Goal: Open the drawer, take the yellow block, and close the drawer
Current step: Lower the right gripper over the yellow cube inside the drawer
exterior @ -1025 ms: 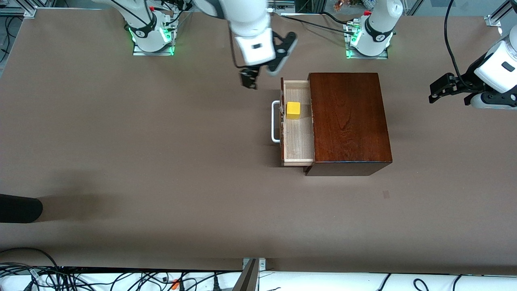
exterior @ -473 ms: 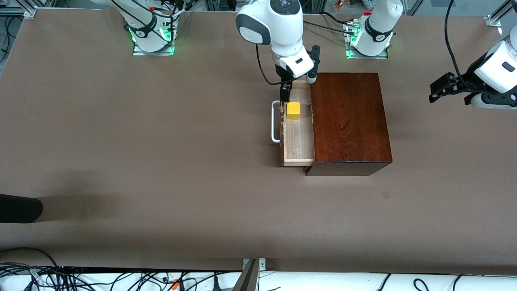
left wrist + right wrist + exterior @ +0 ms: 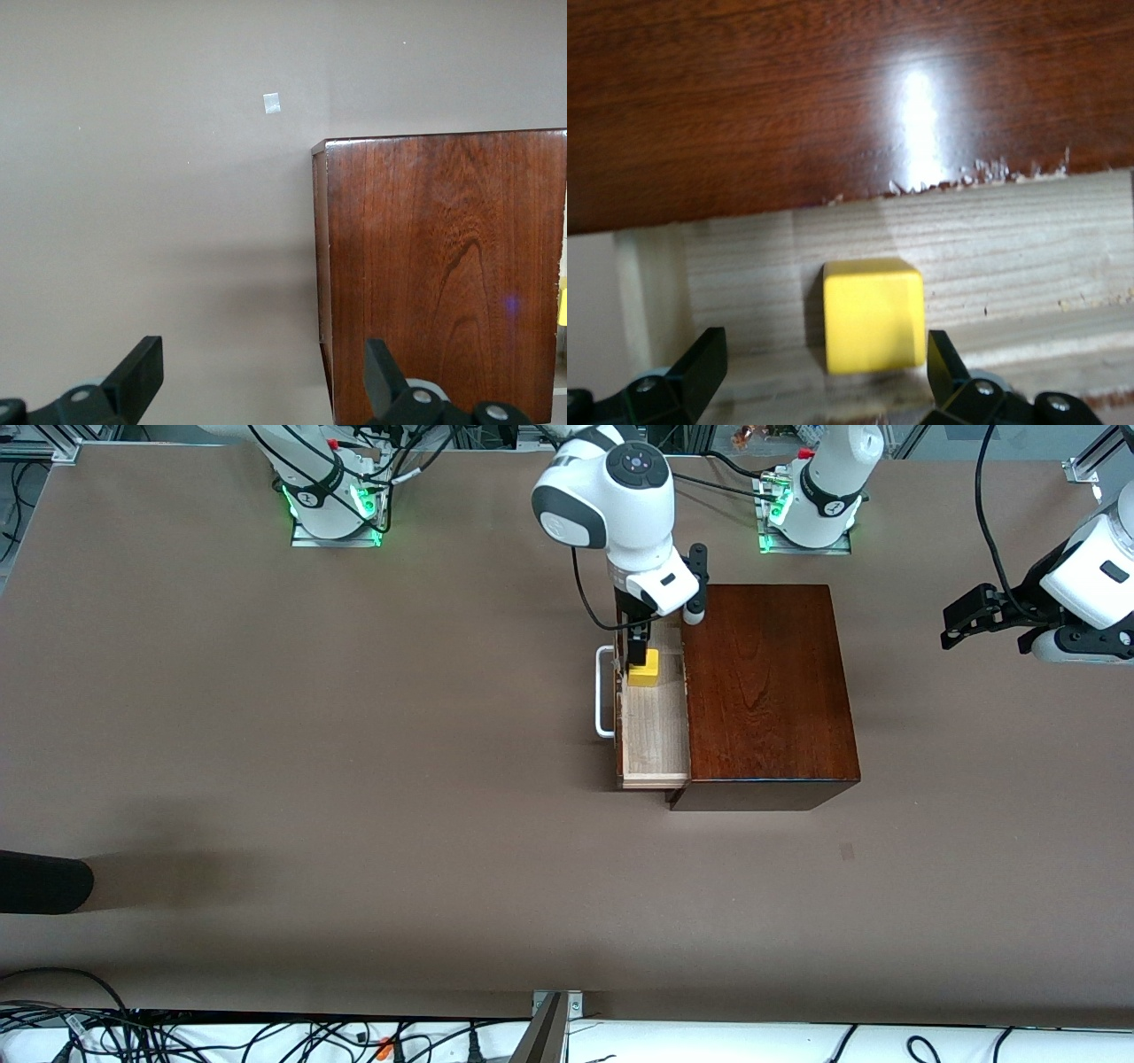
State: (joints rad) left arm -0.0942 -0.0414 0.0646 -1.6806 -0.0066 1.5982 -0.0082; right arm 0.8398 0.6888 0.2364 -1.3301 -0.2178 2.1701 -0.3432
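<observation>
The dark reddish-brown wooden box [image 3: 762, 691] stands mid-table with its drawer [image 3: 656, 731] pulled out toward the right arm's end, showing the pale interior and white bar handle [image 3: 604, 691]. The yellow block [image 3: 646, 674] lies in the drawer, in the part farther from the front camera. My right gripper [image 3: 638, 648] is coming down over the drawer, open, just above the block [image 3: 873, 314], not yet around it. My left gripper [image 3: 961, 624] waits open and empty in the air past the box, at the left arm's end of the table; its wrist view shows the box top [image 3: 443, 266].
A dark rounded object [image 3: 44, 881] pokes in at the table edge at the right arm's end, nearer the front camera. A small grey patch [image 3: 848, 852] is on the table nearer the camera than the box. Cables run along the front edge.
My right gripper swung from over the bare table beside the drawer to over the drawer, then came down toward the yellow block. The left arm, drawer and block have not moved.
</observation>
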